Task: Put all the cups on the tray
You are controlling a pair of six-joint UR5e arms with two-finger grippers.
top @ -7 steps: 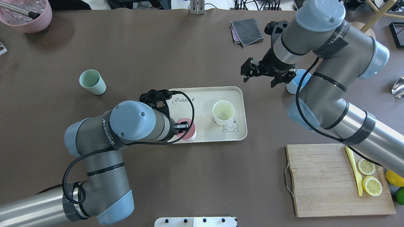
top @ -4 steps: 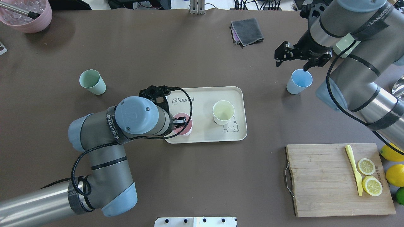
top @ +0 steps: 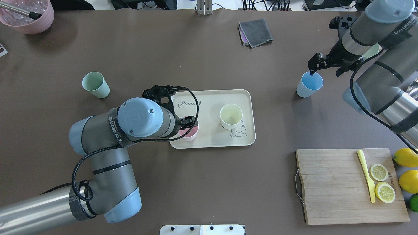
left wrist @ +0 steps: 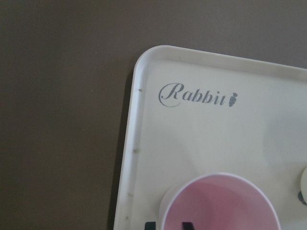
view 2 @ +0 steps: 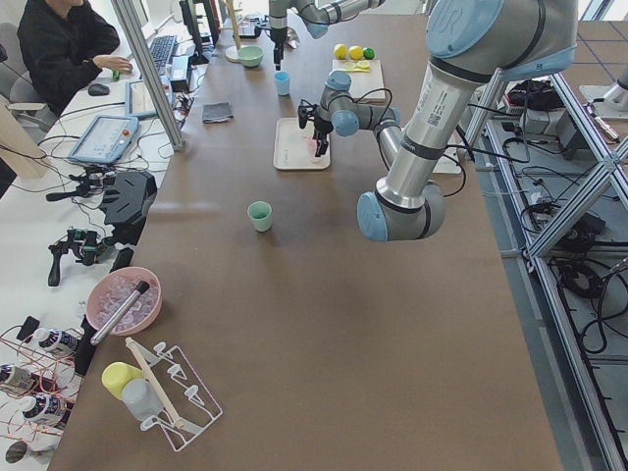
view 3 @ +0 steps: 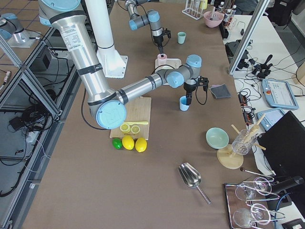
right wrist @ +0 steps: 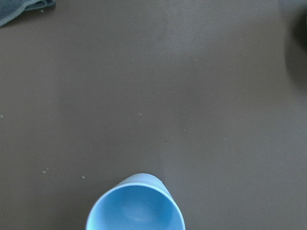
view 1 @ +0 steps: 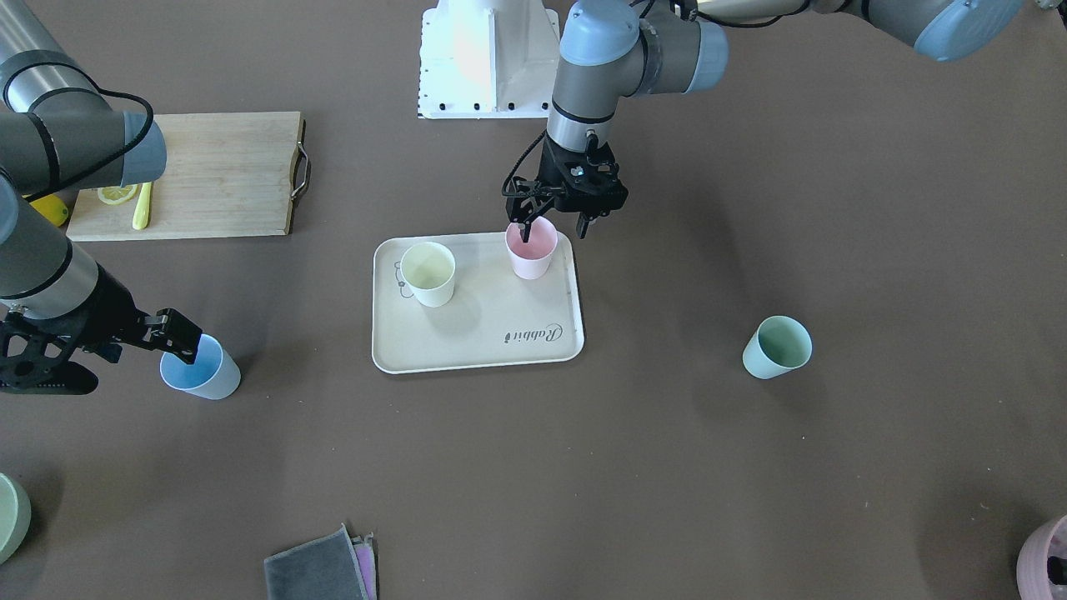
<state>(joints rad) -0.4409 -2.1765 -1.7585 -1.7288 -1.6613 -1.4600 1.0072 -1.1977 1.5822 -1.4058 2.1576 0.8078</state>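
Note:
The cream tray (top: 212, 98) holds the pale yellow cup (top: 231, 116) and the pink cup (view 1: 530, 250), both upright. My left gripper (view 1: 553, 232) hangs open over the pink cup. One finger is inside the cup and the other is outside its wall. The light blue cup (top: 309, 84) stands on the table right of the tray. My right gripper (top: 325, 72) is open just above it, one fingertip at its far rim. I cannot tell whether it touches. The mint green cup (top: 95, 85) stands alone on the table left of the tray.
A wooden cutting board (top: 333, 186) with lemon slices and a yellow knife lies at the near right, whole lemons (top: 405, 169) beside it. A folded grey cloth (top: 255, 32) lies at the far middle, a mauve pot (top: 27, 16) at the far left, a sage bowl (view 3: 218, 137) beyond the blue cup.
My right arm swung right, away from the tray, and came down over the blue cup. My left arm let go of the pink cup on the tray.

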